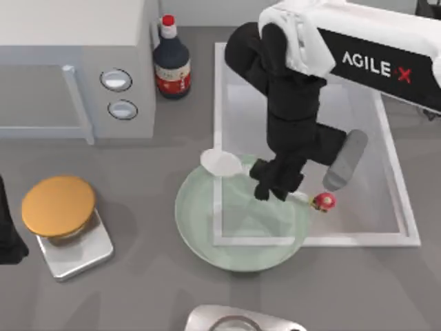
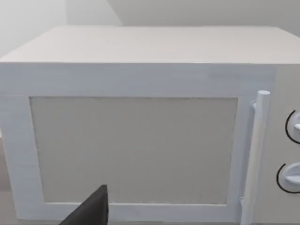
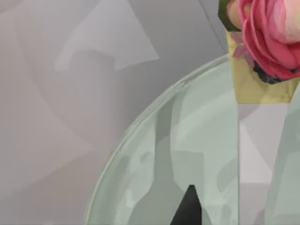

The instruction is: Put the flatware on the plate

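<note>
The right claw holds the spoon by mid-handle, above the plate. The spoon's white bowl sits over the plate's far rim, and its red-pink knob reaches past the rim on the side away from the microwave. To finish well, the spoon should probably shift toward the plate's centre and come low before release. The left arm is parked facing the microwave; whether its claw is wide or narrow cannot be told.

Translucent glossy green glass plate, smooth white spoon, brushed-steel base under matt orange disc.
</note>
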Controlling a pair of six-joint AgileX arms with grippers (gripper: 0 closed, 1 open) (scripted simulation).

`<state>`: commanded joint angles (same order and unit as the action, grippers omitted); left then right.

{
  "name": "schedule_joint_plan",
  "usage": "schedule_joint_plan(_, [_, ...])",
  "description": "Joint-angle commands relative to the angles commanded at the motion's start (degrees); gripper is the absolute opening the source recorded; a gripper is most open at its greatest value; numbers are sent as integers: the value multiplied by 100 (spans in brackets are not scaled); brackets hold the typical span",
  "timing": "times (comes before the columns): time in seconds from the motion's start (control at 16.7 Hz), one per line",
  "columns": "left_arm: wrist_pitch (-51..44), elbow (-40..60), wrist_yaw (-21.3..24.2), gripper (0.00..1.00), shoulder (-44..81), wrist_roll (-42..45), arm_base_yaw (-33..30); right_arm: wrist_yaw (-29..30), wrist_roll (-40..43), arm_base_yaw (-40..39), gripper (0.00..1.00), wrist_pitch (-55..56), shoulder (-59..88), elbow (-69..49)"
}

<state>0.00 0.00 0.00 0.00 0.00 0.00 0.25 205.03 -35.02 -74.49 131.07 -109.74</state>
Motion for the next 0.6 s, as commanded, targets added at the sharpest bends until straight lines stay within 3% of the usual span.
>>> schedule_joint_plan(0.3, [0,0,0,100,0,0,0,78,1802,-485,0,95,47,-296])
schedule_joint_plan(0.6, [0,0,0,100,0,0,0,108,2216,-599,0,142,23,-357])
